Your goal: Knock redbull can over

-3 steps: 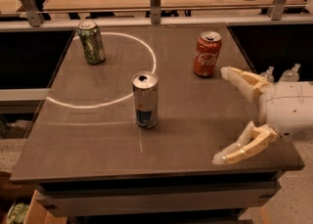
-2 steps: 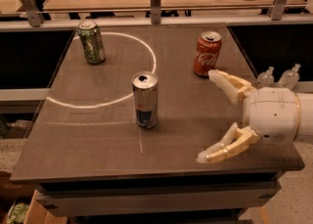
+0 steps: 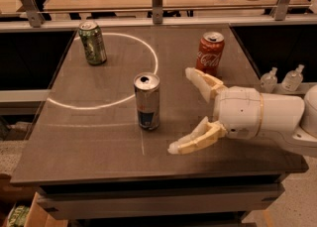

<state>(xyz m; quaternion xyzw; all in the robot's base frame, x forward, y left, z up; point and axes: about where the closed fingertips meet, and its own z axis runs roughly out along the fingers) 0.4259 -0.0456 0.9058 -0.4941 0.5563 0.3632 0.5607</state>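
The redbull can (image 3: 147, 101) stands upright near the middle of the dark table (image 3: 99, 141); it is slim, silver and blue with a silver top. My gripper (image 3: 182, 109) comes in from the right, just to the right of the can and apart from it. Its two cream fingers are spread wide open and point left toward the can, one fingertip (image 3: 190, 73) behind and one fingertip (image 3: 174, 148) in front. It holds nothing.
A green can (image 3: 92, 42) stands at the back left, inside a white circle marked on the table. A red Coca-Cola can (image 3: 210, 53) stands at the back right, just behind my upper finger. A rail and a wooden desk lie beyond the table's far edge.
My gripper has moved left across the table toward the redbull can, still open. The three cans have not moved.
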